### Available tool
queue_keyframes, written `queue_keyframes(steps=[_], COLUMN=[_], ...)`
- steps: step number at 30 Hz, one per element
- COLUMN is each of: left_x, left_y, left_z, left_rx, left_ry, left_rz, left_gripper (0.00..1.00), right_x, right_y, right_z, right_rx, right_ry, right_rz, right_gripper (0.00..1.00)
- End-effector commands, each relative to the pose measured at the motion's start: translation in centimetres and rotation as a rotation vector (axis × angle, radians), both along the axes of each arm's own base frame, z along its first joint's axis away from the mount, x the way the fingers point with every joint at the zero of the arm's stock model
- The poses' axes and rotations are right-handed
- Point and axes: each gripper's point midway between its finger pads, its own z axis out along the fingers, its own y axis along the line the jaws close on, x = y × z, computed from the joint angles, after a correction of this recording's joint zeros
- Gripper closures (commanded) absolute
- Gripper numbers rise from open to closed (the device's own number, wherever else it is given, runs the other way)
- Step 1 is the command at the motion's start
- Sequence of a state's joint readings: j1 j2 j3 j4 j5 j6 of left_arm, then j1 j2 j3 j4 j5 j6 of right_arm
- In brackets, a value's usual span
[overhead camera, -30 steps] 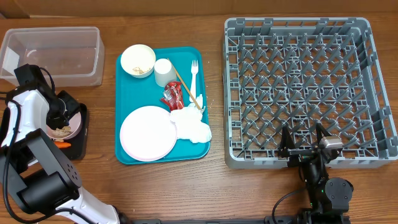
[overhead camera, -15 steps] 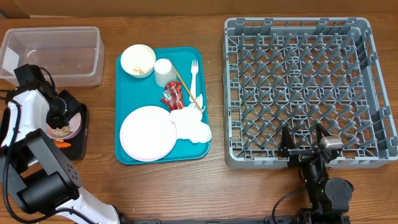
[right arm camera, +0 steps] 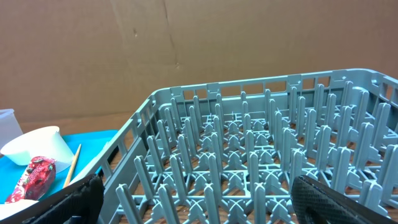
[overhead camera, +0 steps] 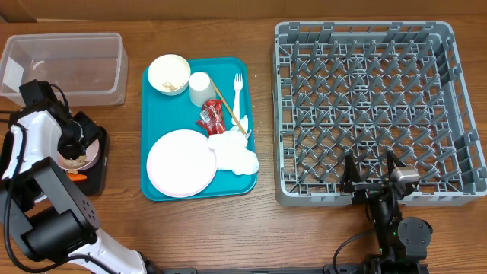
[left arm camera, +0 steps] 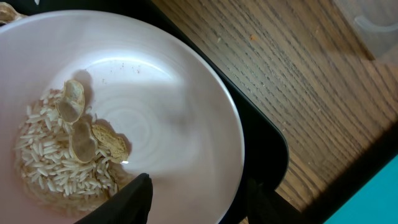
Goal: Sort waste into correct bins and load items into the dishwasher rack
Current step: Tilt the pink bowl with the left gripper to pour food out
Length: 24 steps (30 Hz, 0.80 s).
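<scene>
Almost nothing is changed from the frames a second back: only a slight shift of the left wrist is noted, and the small white bowl [left arm camera: 155,112] is kept over the shallow black rectangular tray [overhead camera: 95,181] at the left edge of the wooden surface [overhead camera: 266,228]. The beige grainy food scraps [left arm camera: 62,155], rice-like grains with a few shell pieces, are seen heaped low in the bowl, so the dump is judged not yet done and more tilt is probably needed. The left pincer [left arm camera: 199,199] is placed over the bowl's rim, one finger inside and one outside, about half open. An orange carrot [overhead camera: 74,176] is seen in the black tray, just beside the bowl. The clear plastic rectangular tub [overhead camera: 120,68] is placed just behind the tray. The right pincer [overhead camera: 373,171] is spread wide and nothing is held; it is parked at the near wall of the large square grey plastic rack [overhead camera: 365,30], in which nothing is loaded. On the flat teal tray [overhead camera: 167,114] are left a round white-pink plate [overhead camera: 181,163], a second small white bowl [overhead camera: 168,74], a white cup [overhead camera: 201,87], a white plastic fork [overhead camera: 238,95], a thin wooden stick [overhead camera: 228,106], a crumpled red wrapper [overhead camera: 211,117] and a crumpled white paper napkin [overhead camera: 234,152]. Most of the task is judged outstanding.
</scene>
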State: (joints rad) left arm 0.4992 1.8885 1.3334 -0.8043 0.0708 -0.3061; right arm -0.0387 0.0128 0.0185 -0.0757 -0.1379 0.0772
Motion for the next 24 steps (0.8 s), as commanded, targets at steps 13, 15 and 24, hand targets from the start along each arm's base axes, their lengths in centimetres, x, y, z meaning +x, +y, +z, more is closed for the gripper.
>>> queue_keyframes(steps=[13,15,24], left_x=[-0.4,-0.4,-0.3], left_y=[0.0,0.0,0.1], left_z=[-1.3,-1.3,-0.8], left_rx=[0.019,0.020,0.020], left_ry=[0.010,0.010,0.007], left_rz=[-0.021,-0.020,-0.012], left_gripper=[0.53,0.54,0.75], right_x=[0.0,0.0,0.0], right_y=[-0.3,-0.3,-0.3], right_z=[-0.2,-0.2,-0.2], right_rx=[-0.006,-0.006,-0.006], right_ry=[-0.003,-0.003,-0.003], right_rz=[-0.014,-0.013,-0.014], right_gripper=[0.00,0.00,0.00])
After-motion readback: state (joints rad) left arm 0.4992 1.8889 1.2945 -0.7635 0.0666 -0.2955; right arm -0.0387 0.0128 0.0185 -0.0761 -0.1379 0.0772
